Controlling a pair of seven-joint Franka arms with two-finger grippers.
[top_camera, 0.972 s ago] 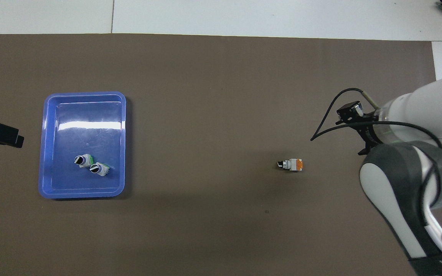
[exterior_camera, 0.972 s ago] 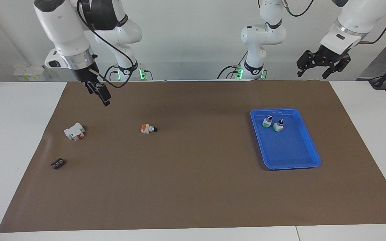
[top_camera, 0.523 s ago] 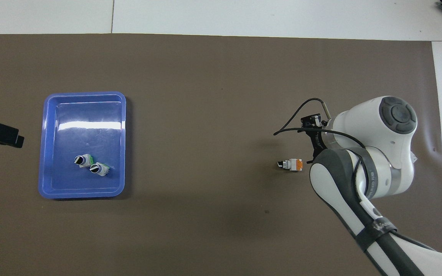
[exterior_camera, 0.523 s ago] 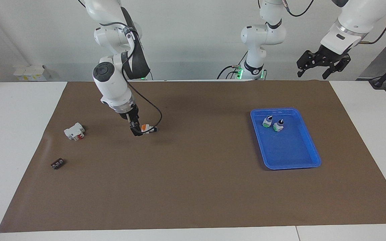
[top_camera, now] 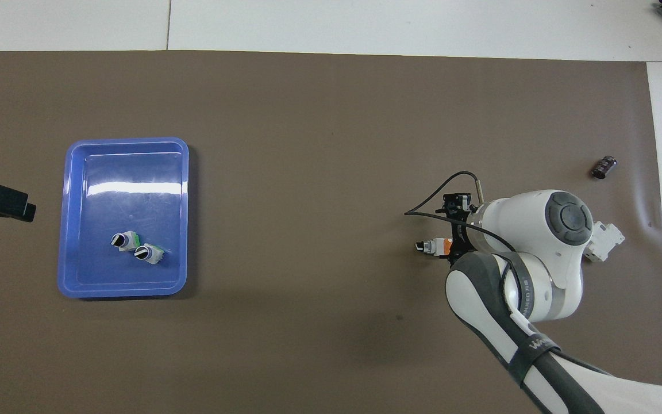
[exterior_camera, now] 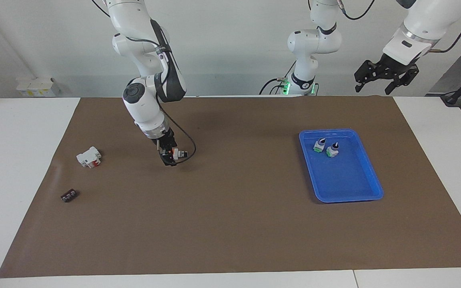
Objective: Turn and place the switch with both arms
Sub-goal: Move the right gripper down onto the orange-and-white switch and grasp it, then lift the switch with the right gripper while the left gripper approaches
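Note:
The switch [exterior_camera: 179,153] lies on its side on the brown mat, black knob toward the left arm's end, orange base toward the right arm's end; it also shows in the overhead view [top_camera: 431,246]. My right gripper [exterior_camera: 170,157] is down at the mat, at the switch's orange base end, which it partly covers. My left gripper [exterior_camera: 382,78] hangs open and empty, high above the mat's corner at the left arm's end, and waits.
A blue tray [exterior_camera: 368,188] toward the left arm's end holds two more switches [exterior_camera: 319,145] [exterior_camera: 332,150]. A white block with a red part [exterior_camera: 89,157] and a small black terminal strip [exterior_camera: 69,195] lie toward the right arm's end.
My right arm swung from high over the mat's corner down to the switch and has closed in on its orange end. The switch has not moved. The left arm stayed still.

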